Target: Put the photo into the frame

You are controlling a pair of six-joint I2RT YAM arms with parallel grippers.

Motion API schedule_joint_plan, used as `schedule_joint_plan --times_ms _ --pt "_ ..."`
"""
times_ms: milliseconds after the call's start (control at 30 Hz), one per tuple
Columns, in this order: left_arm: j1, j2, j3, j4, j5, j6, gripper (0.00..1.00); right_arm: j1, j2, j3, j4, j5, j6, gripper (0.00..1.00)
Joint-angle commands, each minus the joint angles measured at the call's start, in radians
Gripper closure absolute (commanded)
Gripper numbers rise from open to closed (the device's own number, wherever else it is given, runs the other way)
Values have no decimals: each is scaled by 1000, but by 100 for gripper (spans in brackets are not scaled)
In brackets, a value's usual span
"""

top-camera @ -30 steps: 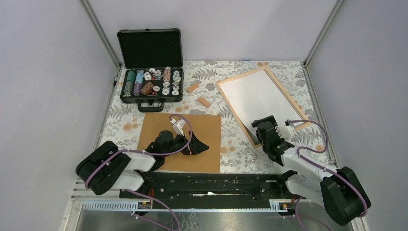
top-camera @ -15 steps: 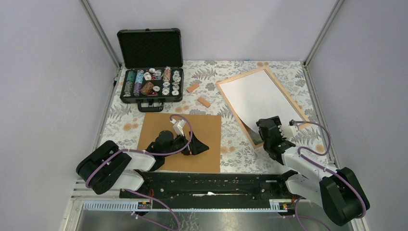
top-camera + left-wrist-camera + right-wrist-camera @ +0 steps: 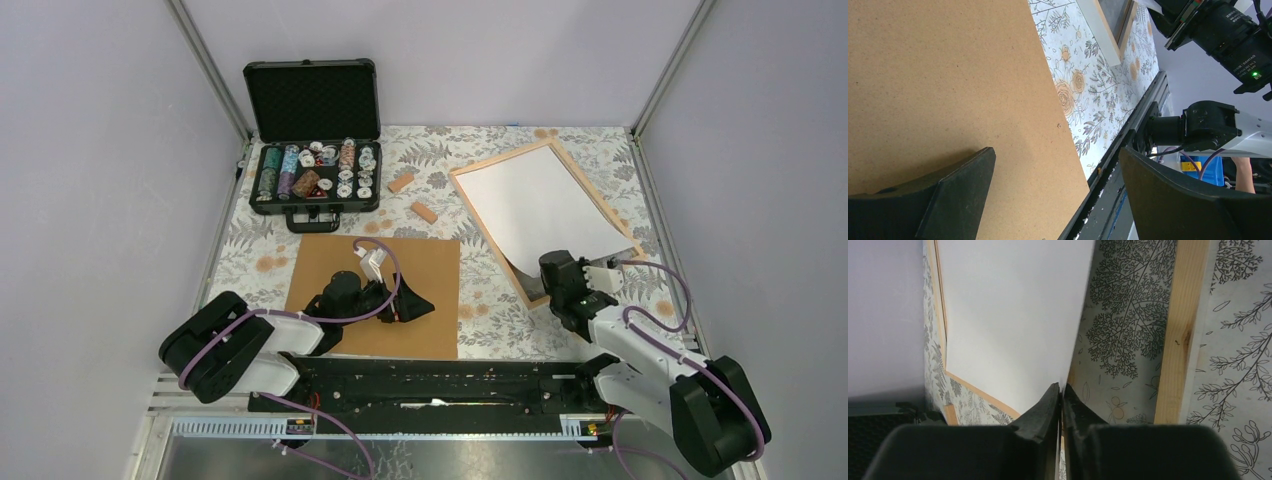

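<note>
1. Top view: the photo (image 3: 540, 205), white back up, lies over the frame (image 3: 500, 157) at the table's far right. Its near end is lifted off the patterned cloth (image 3: 480, 300), at the right gripper (image 3: 553, 272). The left gripper (image 3: 415, 305) is above the brown backing board (image 3: 430, 260).
2. Left wrist: the left gripper (image 3: 1055, 155) gapes wide, holding nothing, over the brown backing board (image 3: 948, 75). A corner of the frame (image 3: 1105, 30) shows beyond.
3. Right wrist: the right gripper (image 3: 1061, 390) has its jaws pinched nearly together on the thin edge of the photo (image 3: 1008, 315). A strip of the frame (image 3: 1180, 330) lies to the right, with patterned cloth (image 3: 1123, 315) between them.
</note>
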Motion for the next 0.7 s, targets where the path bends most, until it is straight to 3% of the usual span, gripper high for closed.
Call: schedule_joint_plan --times_ms 0,67,267,667 --pt "-1 -1 22 61 19 8 1 -5 -35 45 -31 79 0 92" --pt "-1 0 22 60 19 7 1 -6 -41 59 -20 104 -67 100" --pt "0 0 24 57 17 7 1 -6 -94 67 39 146 -276 100" --pt "-1 5 27 57 17 6 1 -5 -105 -31 190 95 -322 100"
